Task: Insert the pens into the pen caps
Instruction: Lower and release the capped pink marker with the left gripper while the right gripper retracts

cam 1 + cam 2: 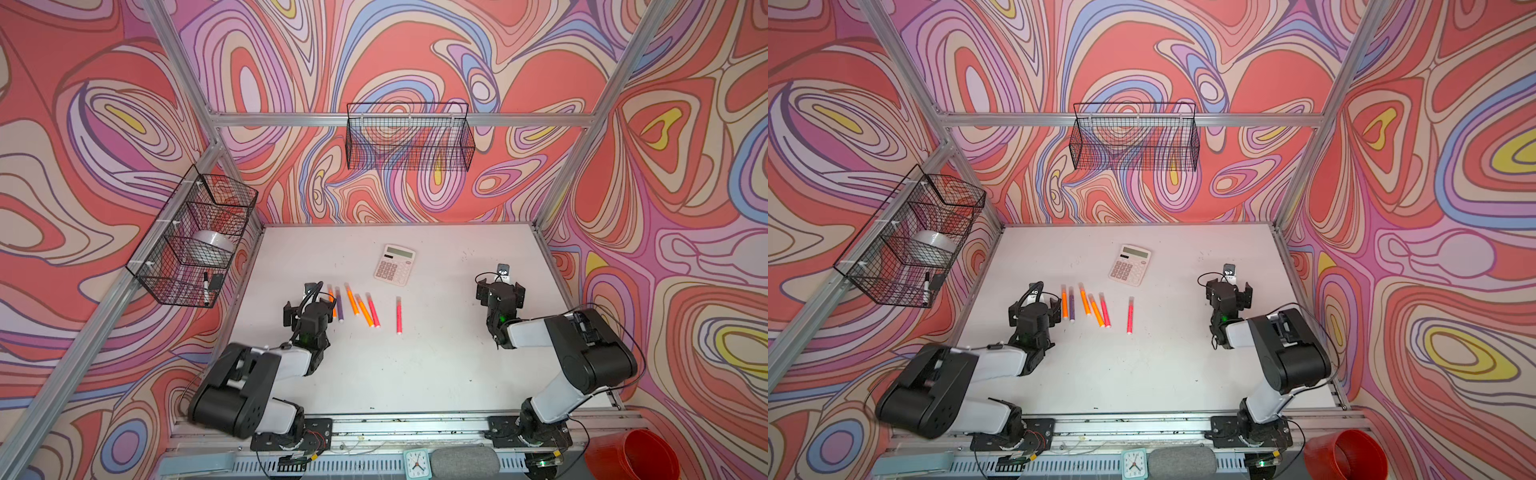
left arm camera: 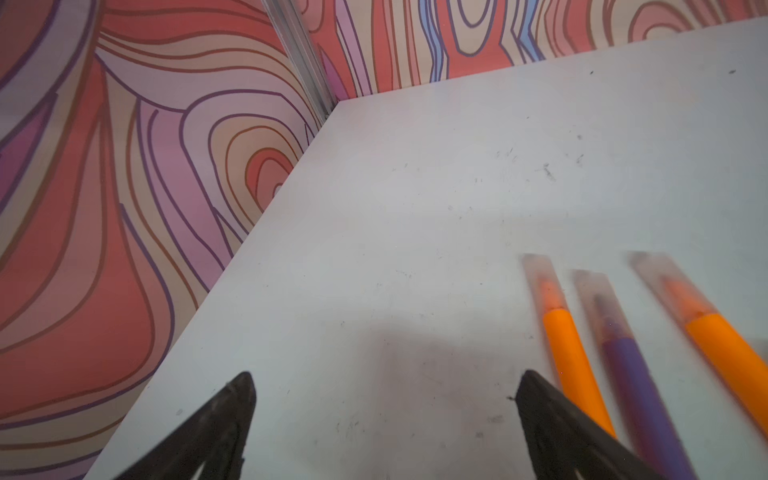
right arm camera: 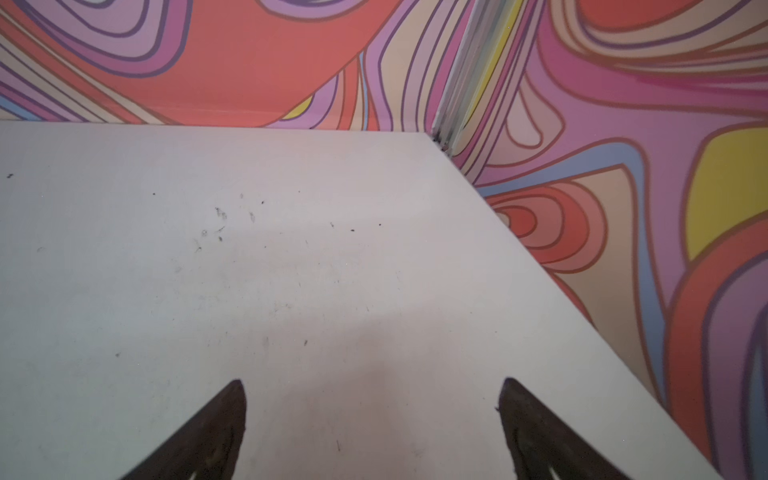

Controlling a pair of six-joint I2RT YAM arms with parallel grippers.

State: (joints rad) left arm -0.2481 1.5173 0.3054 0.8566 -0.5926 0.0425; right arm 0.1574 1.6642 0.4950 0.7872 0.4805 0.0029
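**Six pens capped in a row, both claws empty**

A small clock (image 1: 416, 463) sits nearest, on the rail below the table's front edge, between the two arm bases. On the white table (image 1: 415, 374), left of its middle, six pens lie in a loose row with their pale ends toward the far edge. They are an orange pen (image 2: 573, 361), a purple pen (image 2: 631, 374) and a second orange pen (image 2: 723, 345). A top view adds a third orange pen (image 1: 364, 311), a pink pen (image 1: 372, 309) and, apart at the row's right end, a red-pink pen (image 1: 399, 315).

The left wrist view shows a translucent pen cap (image 2: 540, 282) over the tip of each of the first three. The other three are too small to be sure of. No loose cap is visible. A calculator (image 1: 395, 264) lies beyond the row.

The left claw (image 2: 384, 386) stands wide and empty, one finger just beside the orange pen. The right claw (image 3: 374, 388) is wide and empty too, over bare table near the right edge.

The capping looks finished or nearly so. The next move likely calls for checking that each cap is seated, then lifting the left claw clear without nudging that orange pen.
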